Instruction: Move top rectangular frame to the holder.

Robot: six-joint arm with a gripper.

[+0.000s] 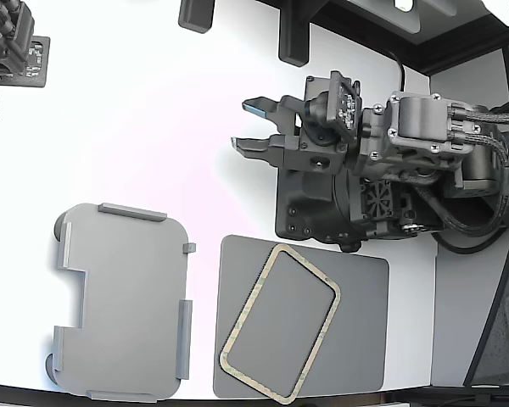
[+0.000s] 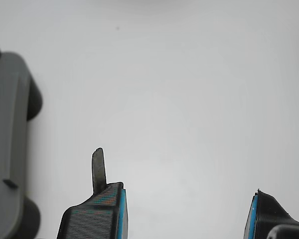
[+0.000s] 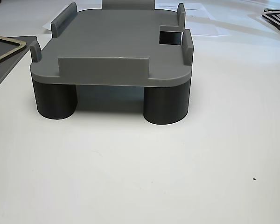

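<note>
- Tan and faintly green-mottled, the top rectangular frame [image 1: 279, 320] lies flat on the dark grey mat [image 1: 360, 356], turned at a slant to the mat's edges, its open middle showing the mat through it.
- Over to the exterior view's left, the holder [image 1: 123, 301] sits on the white table [image 1: 153, 127], just beside the mat but not touching it; nothing lies on its top.
- Raised tabs line the holder's edges, and a notch cuts into the side toward the exterior view's left.
- From the other view, the holder [image 3: 114, 44] stands on dark round feet [image 3: 166, 104], with a corner of the frame [image 3: 9, 46] peeking in at that view's left edge.
- Up above the mat in the exterior view, the gripper [image 1: 253, 125] hangs over bare table, jaws spread apart and holding nothing, well clear of the frame.
- Wrist view confirms it: the gripper [image 2: 187, 211] shows two dark fingers with blue pads [image 2: 122, 219] set wide, only white table between them.
- One rounded end of the holder [image 2: 7, 144] shows at the edge of the wrist view, apart from the fingers.
</note>
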